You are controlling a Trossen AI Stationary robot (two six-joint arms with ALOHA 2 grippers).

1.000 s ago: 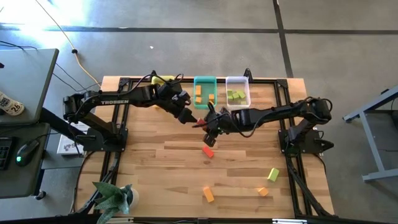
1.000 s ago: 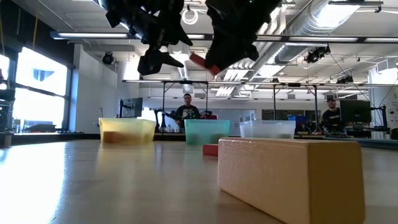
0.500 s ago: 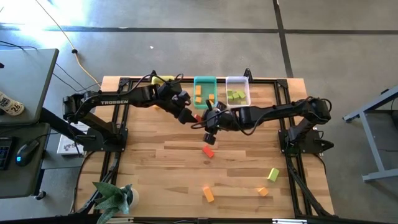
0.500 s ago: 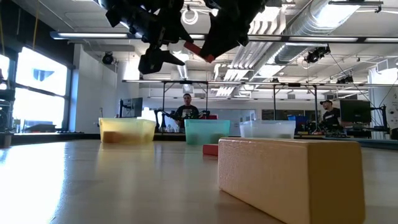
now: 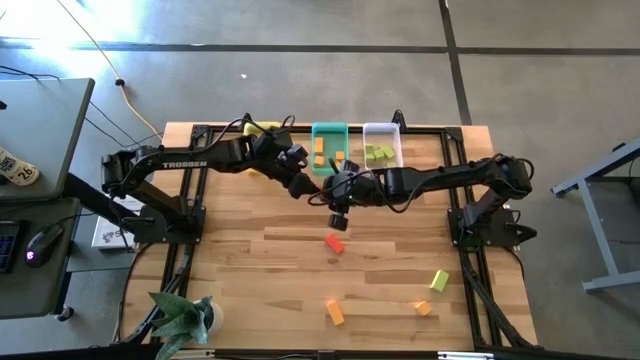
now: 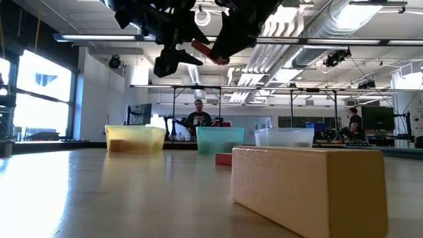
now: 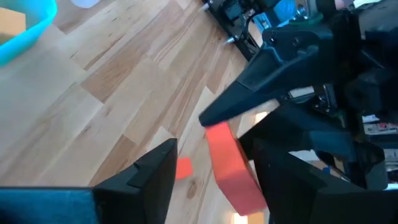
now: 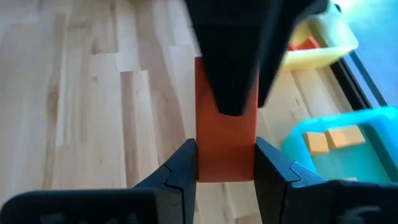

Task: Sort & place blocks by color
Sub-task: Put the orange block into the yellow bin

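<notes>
The right gripper (image 8: pixel 225 163) is pinched shut on a red bar block (image 8: pixel 225 140), holding it up in the air over the middle of the wooden table (image 5: pixel 250 270), just in front of the bins. The left gripper (image 7: pixel 214 168) has its two dark fingers open on either side of the other end of the bar, and it is hard to tell if they touch it yet. It looks like a pass from one arm to the other. The bar looks small, light and hard, with flat sides and sharp corners, so it should not bend or squash. Its smooth sides could slip, so the best place to hold it is across two flat sides, near the free end. The yellow bin (image 8: pixel 320 43) already has a red block inside, so this bar likely belongs there. The teal bin (image 5: pixel 329 145) holds orange blocks and the clear bin (image 5: pixel 382 148) holds green blocks. A red block (image 5: pixel 334 243), two orange blocks and a green block (image 5: pixel 439 281) lie on the table.
</notes>
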